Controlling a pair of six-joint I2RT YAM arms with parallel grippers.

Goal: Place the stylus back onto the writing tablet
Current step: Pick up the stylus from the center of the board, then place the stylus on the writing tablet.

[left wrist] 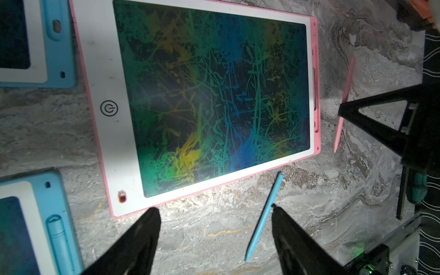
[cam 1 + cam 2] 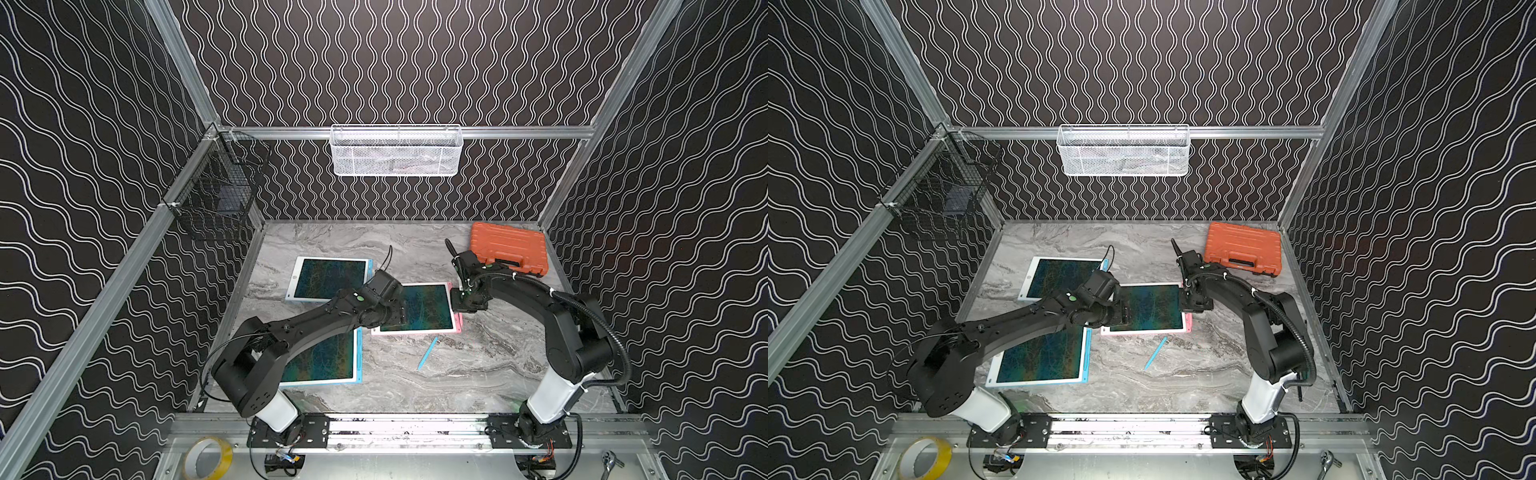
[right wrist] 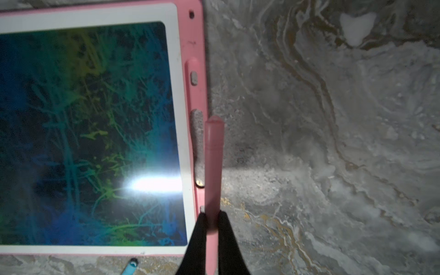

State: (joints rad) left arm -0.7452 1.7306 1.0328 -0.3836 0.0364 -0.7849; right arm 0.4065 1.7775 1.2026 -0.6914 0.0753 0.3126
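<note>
The pink-framed writing tablet (image 2: 428,309) (image 2: 1152,309) lies mid-table, its screen covered in coloured scribble. My right gripper (image 3: 212,213) is shut on a pink stylus (image 3: 213,162), held just beside the tablet's pink side edge and in line with the holder slot (image 3: 197,142) there. The left wrist view shows the same stylus (image 1: 346,88) pinched in the right fingertips (image 1: 344,112), apart from the tablet (image 1: 209,100). My left gripper (image 1: 214,209) hangs open over the bare table by the tablet's near edge. A blue stylus (image 1: 263,220) (image 2: 427,353) lies loose on the table, below and to the right of it.
Two blue-framed tablets (image 2: 328,277) (image 2: 324,361) lie left of the pink one, the nearer partly under my left arm. An orange case (image 2: 509,249) sits at the back right. A white basket (image 2: 395,151) and a black one (image 2: 216,195) hang on the walls.
</note>
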